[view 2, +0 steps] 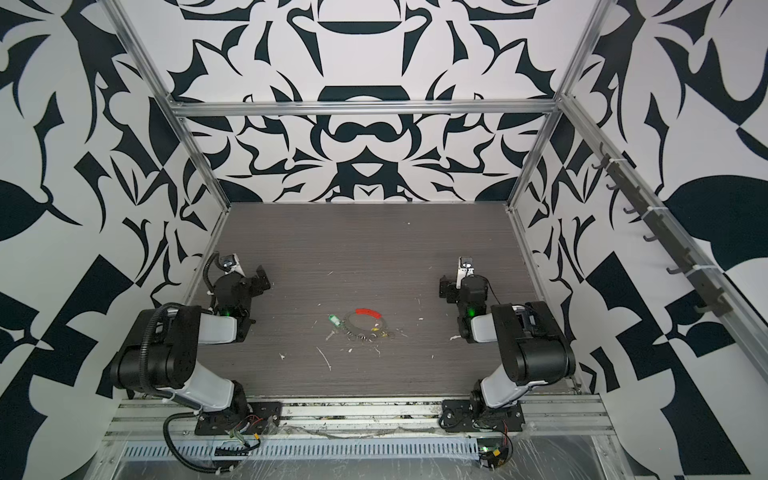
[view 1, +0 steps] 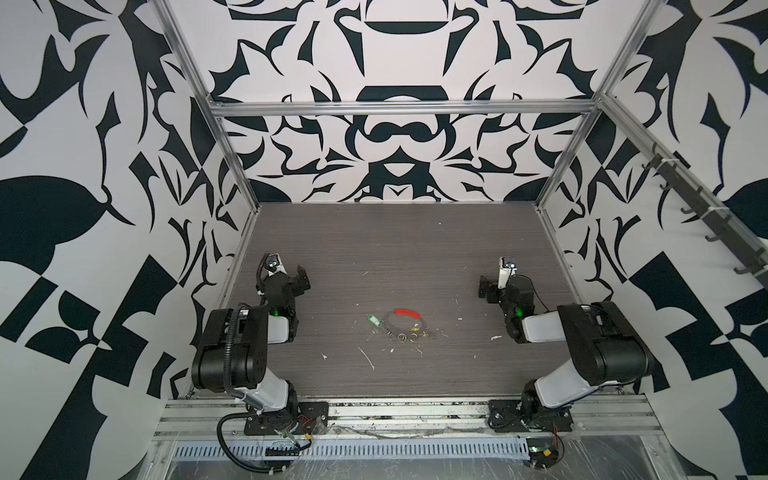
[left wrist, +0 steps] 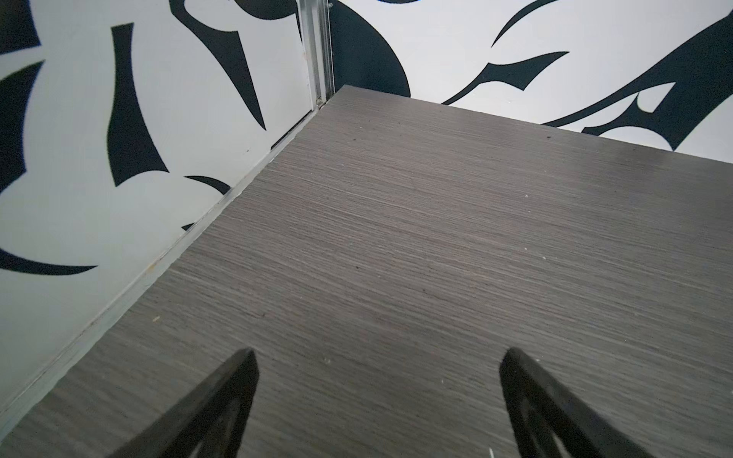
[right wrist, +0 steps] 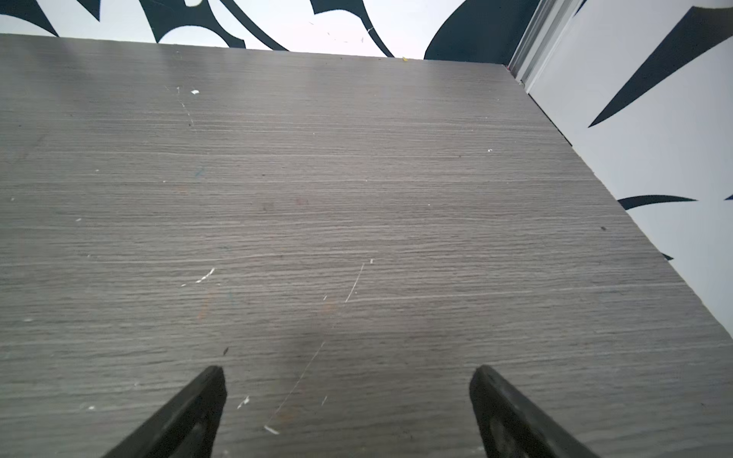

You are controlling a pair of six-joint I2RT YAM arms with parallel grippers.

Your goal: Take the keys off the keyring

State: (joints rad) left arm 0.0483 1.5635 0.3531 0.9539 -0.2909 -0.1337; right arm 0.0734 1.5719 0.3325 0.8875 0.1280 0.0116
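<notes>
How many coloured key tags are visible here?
2. The green tag lies left of the keyring; the yellow tag at its near side, among silver rings. Others may be hidden.

Light bright, even, diffuse in all views; shadows soft and weak. Pale sheen on counter (right wrist: 357, 79) at far part in right wrist view. Top views wide-angle, slightly soft; small things smeared. Black tips of left end effector (left wrist: 379, 353) and right end effector (right wrist: 348, 368) blurred, too near lens.
</notes>
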